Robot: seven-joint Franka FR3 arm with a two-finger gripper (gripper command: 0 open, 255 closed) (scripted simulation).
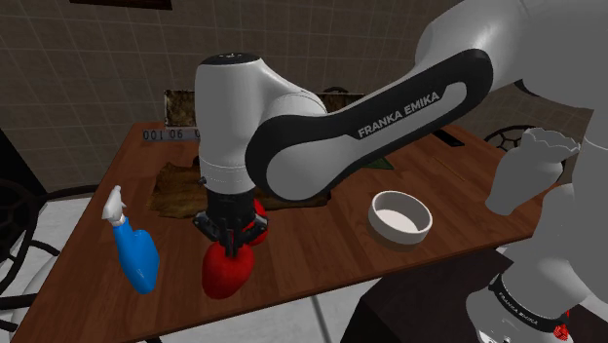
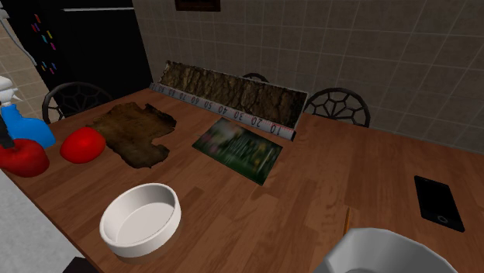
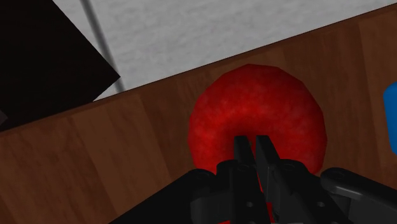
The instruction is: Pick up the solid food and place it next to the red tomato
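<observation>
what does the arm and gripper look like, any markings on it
The arm is white, with rounded, tube-like segments and dark bands at the joints; one band carries FRANKA EMIKA lettering in white capitals. The gripper is all black, with two slim, blocky fingers.

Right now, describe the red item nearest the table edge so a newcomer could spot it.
Find the wooden table, then the end with the blue spray bottle. The red lump sits right beside that bottle, at the table's edge. A second red lump lies farther in, beside the brown mat; this one is clear of the mat.
</observation>
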